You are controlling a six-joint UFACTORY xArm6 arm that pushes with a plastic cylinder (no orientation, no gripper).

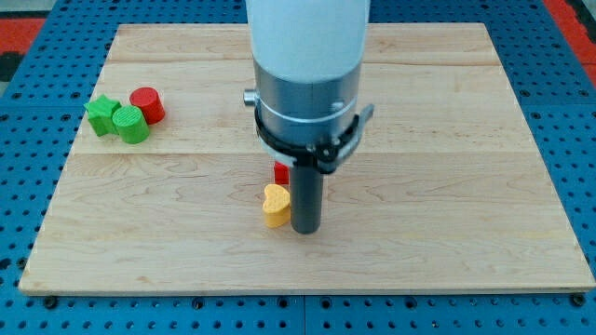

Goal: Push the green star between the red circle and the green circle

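Note:
The green star [100, 114] lies at the view's left of the wooden board [447, 186], touching the green circle [131, 125] on that block's left. The red circle [147, 104] stands just above and right of the green circle, touching it. My tip [305, 229] is near the board's middle, far to the right of these three blocks, right beside a yellow heart-shaped block [276, 206].
A small red block [280, 173] sits just above the yellow heart, partly hidden behind the rod. The arm's wide white and grey body [307, 65] covers the board's upper middle. Blue pegboard [28, 186] surrounds the board.

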